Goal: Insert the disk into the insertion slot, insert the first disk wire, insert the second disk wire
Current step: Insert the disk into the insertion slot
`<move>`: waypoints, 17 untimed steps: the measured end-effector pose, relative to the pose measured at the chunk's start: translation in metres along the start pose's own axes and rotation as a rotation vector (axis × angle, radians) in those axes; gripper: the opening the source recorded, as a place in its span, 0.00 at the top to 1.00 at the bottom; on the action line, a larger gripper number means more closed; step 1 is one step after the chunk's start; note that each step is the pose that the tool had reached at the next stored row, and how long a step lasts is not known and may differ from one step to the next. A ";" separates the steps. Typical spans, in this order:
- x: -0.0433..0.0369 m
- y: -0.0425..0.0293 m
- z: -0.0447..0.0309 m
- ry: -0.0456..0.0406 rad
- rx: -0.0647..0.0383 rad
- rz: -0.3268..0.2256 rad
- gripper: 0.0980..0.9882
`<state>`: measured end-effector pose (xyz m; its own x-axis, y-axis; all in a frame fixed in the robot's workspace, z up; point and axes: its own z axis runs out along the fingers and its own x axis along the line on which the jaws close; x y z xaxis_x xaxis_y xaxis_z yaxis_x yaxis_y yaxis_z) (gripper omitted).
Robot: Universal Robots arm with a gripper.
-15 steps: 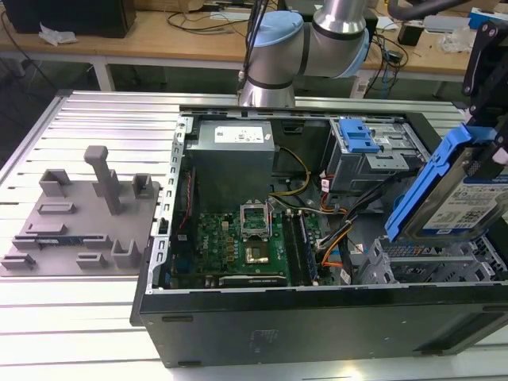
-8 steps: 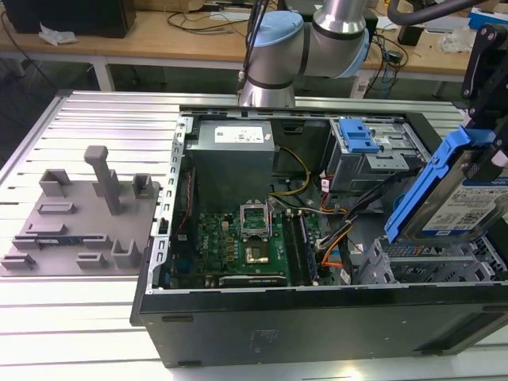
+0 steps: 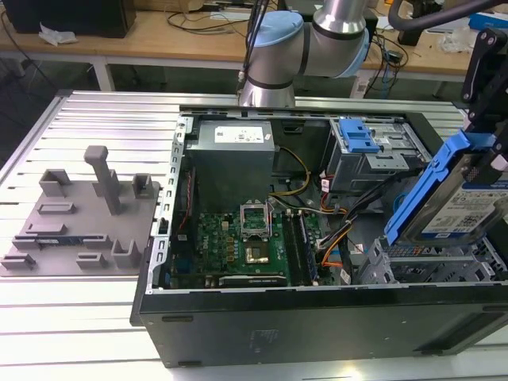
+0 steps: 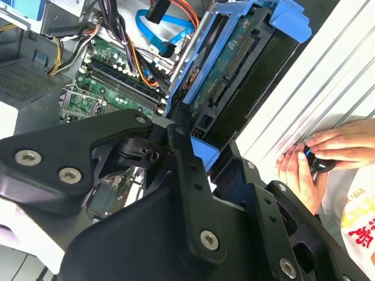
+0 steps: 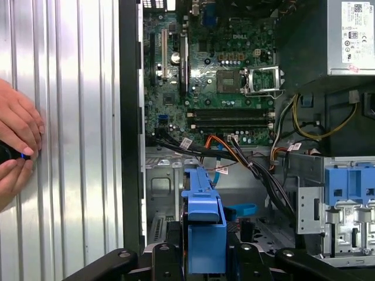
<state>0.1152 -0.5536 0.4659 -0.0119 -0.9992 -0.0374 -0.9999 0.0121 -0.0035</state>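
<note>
Blue-framed disk (image 3: 456, 202) hangs clamped in the closed pincer (image 5: 205, 254) just above the insertion slot (image 3: 421, 266), at the near corner of the open computer case (image 3: 317, 325) on the exterior view's right, long axis steeply tilted, lower end toward the motherboard (image 3: 238, 238).

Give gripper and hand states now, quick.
Gripper: shut on the disk, held tilted above the case.
Person's hands: closed around a small black object.
</note>
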 end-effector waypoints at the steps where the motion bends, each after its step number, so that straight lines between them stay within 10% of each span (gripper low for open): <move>1: 0.0001 -0.0001 0.0004 0.0000 0.000 0.000 0.70; 17: 0.0011 -0.0009 0.0097 0.0000 -0.001 -0.001 0.70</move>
<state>0.1161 -0.5544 0.4562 -0.0106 -0.9992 -0.0374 -0.9999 0.0107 -0.0022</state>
